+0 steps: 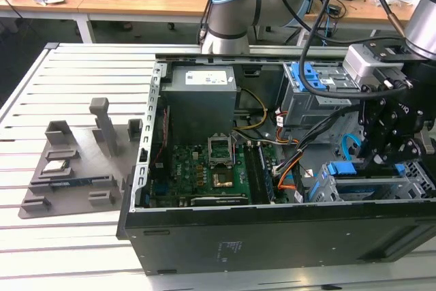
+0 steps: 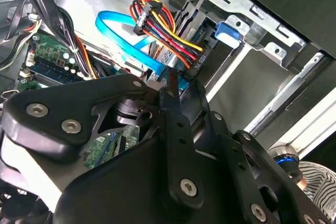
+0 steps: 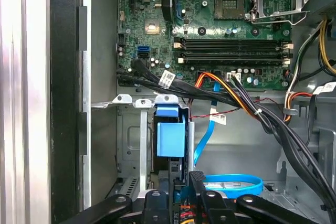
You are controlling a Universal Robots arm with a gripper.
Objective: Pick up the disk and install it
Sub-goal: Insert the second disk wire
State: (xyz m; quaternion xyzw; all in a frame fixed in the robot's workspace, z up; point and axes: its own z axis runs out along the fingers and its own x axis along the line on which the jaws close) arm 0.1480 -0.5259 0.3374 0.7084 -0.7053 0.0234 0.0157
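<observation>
Gripper (image 1: 380, 158) is seen low over the drive cage (image 1: 415, 185) at the exterior view's right end of the open PC case (image 1: 272, 233); it is partly open. The disk (image 1: 340, 168) is seated in that cage, directly under the gripper, its blue bracket (image 3: 170, 136) seen end-on in the first wrist view. Access is crowded: a bundle of red, yellow and orange power wires (image 2: 163, 22) and a blue flat cable (image 2: 128, 43) are routed right beside the gripper (image 2: 170, 85) in the second wrist view. The motherboard (image 3: 210, 30) with one open CPU socket (image 3: 275, 1) is covered by the first wrist view. The exterior view alone takes in one power supply (image 1: 201, 93), a second blue-bracketed drive (image 1: 325, 81) in the upper bay, and one grey fixture tray (image 1: 75, 168) on the table (image 1: 41, 250), right beside the case. Counted: two bracketed drives, one arm.
</observation>
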